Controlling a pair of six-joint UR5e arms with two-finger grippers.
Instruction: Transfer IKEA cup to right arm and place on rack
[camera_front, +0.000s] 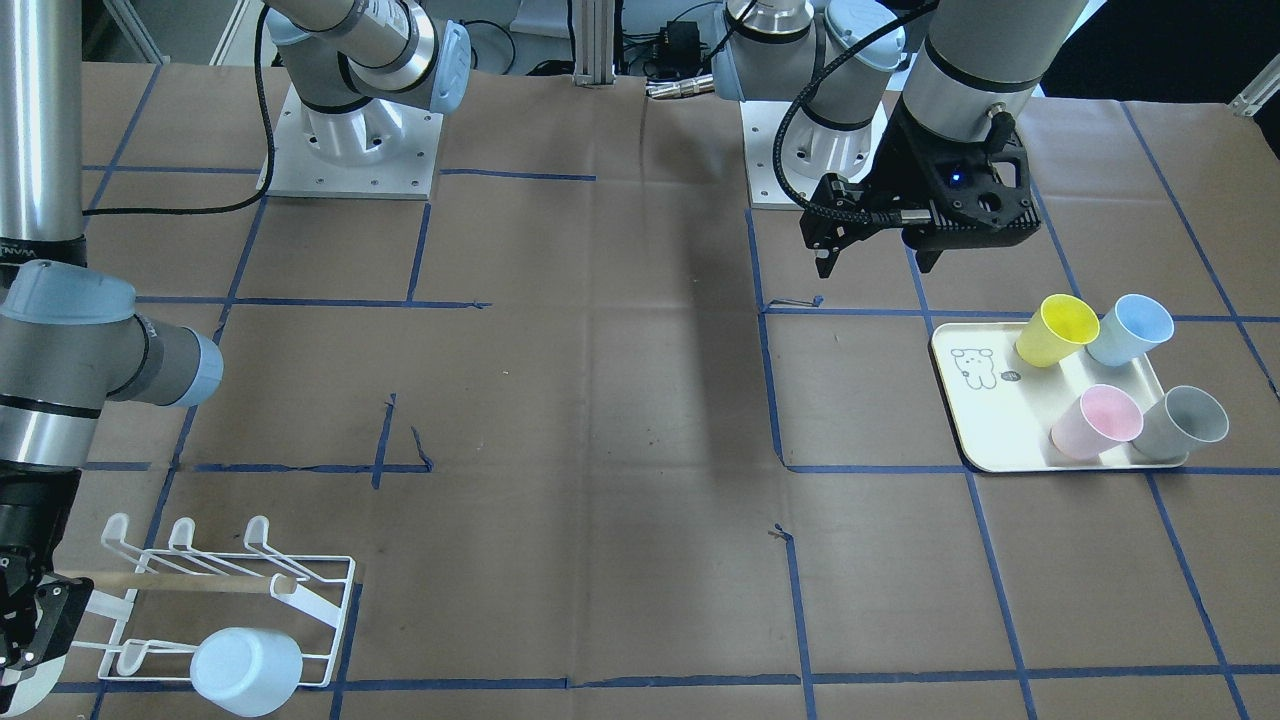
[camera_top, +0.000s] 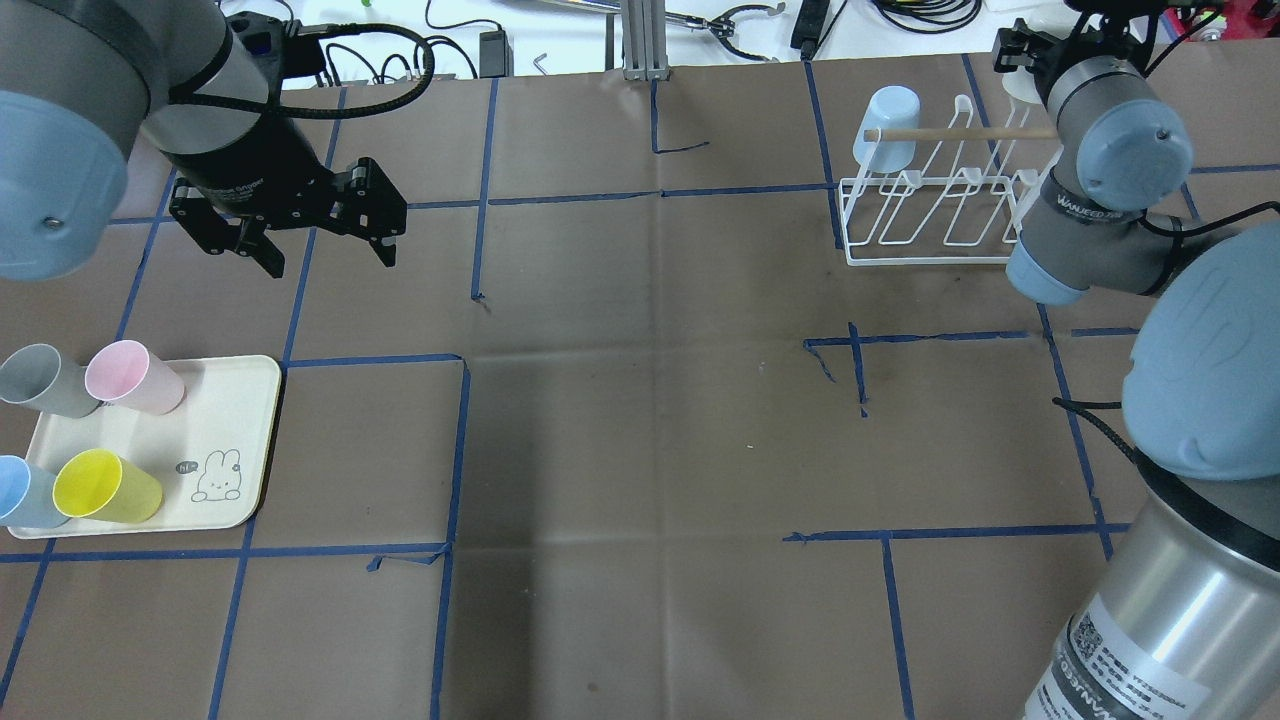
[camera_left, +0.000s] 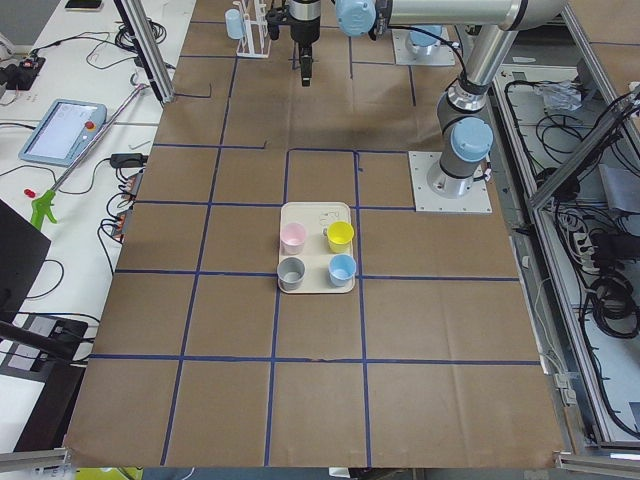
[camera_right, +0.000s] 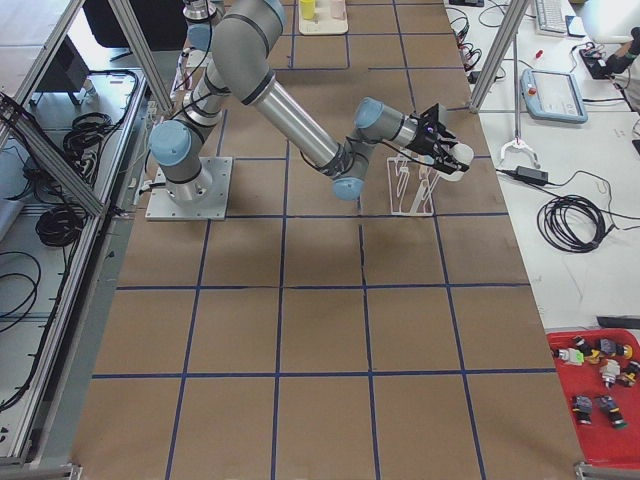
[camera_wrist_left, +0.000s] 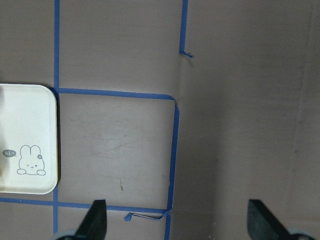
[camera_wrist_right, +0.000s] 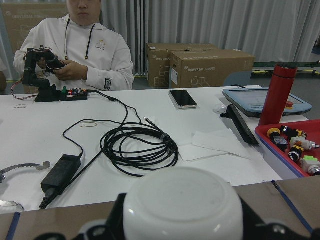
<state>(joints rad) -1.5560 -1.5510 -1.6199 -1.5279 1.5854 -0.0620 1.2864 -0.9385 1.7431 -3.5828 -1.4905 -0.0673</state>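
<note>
My right gripper (camera_wrist_right: 182, 222) is shut on a white cup (camera_wrist_right: 182, 202), whose round base fills the bottom of the right wrist view. In the overhead view that gripper (camera_top: 1030, 55) is just past the far right end of the white wire rack (camera_top: 930, 215). In the front-facing view it (camera_front: 30, 630) is at the rack's (camera_front: 320, 610) end. A pale blue cup (camera_top: 888, 125) hangs upside down on the rack's other end. My left gripper (camera_top: 328, 255) is open and empty, hovering above the table beyond the tray.
A cream tray (camera_top: 235, 440) with a rabbit drawing holds yellow (camera_top: 105, 487), blue (camera_top: 25, 492), pink (camera_top: 135, 377) and grey (camera_top: 45, 380) cups standing upright. Blue tape lines cross the brown table. Cables, a person and boxes lie beyond the far edge.
</note>
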